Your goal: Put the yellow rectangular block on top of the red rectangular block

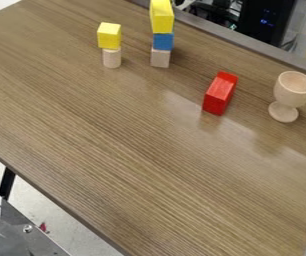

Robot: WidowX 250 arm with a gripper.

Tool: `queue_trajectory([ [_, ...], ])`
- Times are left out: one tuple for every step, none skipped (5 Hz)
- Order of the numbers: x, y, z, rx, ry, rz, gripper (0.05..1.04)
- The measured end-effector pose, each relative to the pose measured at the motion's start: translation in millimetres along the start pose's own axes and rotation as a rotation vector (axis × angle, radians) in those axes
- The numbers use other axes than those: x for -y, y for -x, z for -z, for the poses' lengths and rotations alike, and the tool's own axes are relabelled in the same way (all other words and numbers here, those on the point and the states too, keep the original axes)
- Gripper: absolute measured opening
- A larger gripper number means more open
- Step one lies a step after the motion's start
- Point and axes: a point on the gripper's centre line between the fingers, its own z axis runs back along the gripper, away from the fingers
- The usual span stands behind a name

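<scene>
The claw is gaping wide and pointing nearly straight down, but I cannot tell where it is; so the yellow rectangular block's [162, 20] bearing from it is eluding me too. That block is resting on a blue cube [163, 41], which is sitting on a plain wooden cube [160, 58] on the bench [129, 150]. Its long axis seems to be running away from the camera, so the claw will probably be needing to straddle its narrow width. From a claw gripping there, the red rectangular block [220, 94] would be lying lower, towards the camera and the picture's right, its long axis slanting from near left to far right. The carry is likely calling for a slight turn to match that slant.
</scene>
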Motion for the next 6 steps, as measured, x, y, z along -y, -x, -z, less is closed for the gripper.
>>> queue_trajectory([
  [3, -4, 0, 0.019, 0.018, -0.016, 1.0],
  [6, -8, 1, 0.043, 0.037, -0.037, 1.0],
  [5, -8, 6, 0.041, 0.044, -0.053, 1.0],
  [2, -9, 8, 0.042, 0.043, -0.07, 1.0],
  [0, -7, 11, 0.029, 0.036, -0.077, 1.0],
  [-1, -7, 11, 0.031, 0.035, -0.083, 1.0],
])
